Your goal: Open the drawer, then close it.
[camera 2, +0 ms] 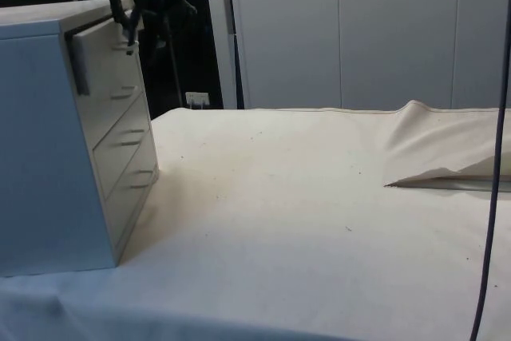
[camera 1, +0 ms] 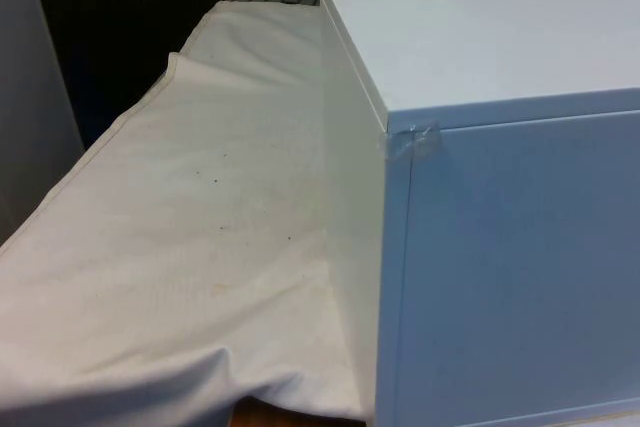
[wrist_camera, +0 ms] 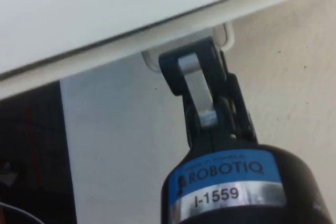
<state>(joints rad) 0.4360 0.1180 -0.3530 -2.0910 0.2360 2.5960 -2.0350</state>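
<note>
A white chest of drawers point(camera 2: 48, 149) stands on the cloth-covered table, with three drawer fronts facing the open table in the side view. Its top drawer point(camera 2: 108, 65) sits slightly out, with a dark gap along its edge. My black gripper point(camera 2: 130, 28) is at this drawer's handle, high on the front. In the wrist view the gripper point(wrist_camera: 186, 59) is closing on the white handle point(wrist_camera: 227, 34), whose ends stick out on either side of a finger point(wrist_camera: 191, 85). In the front view the chest point(camera 1: 500, 247) shows its plain back and side.
The two lower drawers point(camera 2: 128, 149) are closed. White cloth point(camera 2: 319, 197) covers the table before the chest, with a raised fold point(camera 2: 439, 149) at the far side. A piece of tape point(camera 1: 412, 143) sits on the chest's back corner.
</note>
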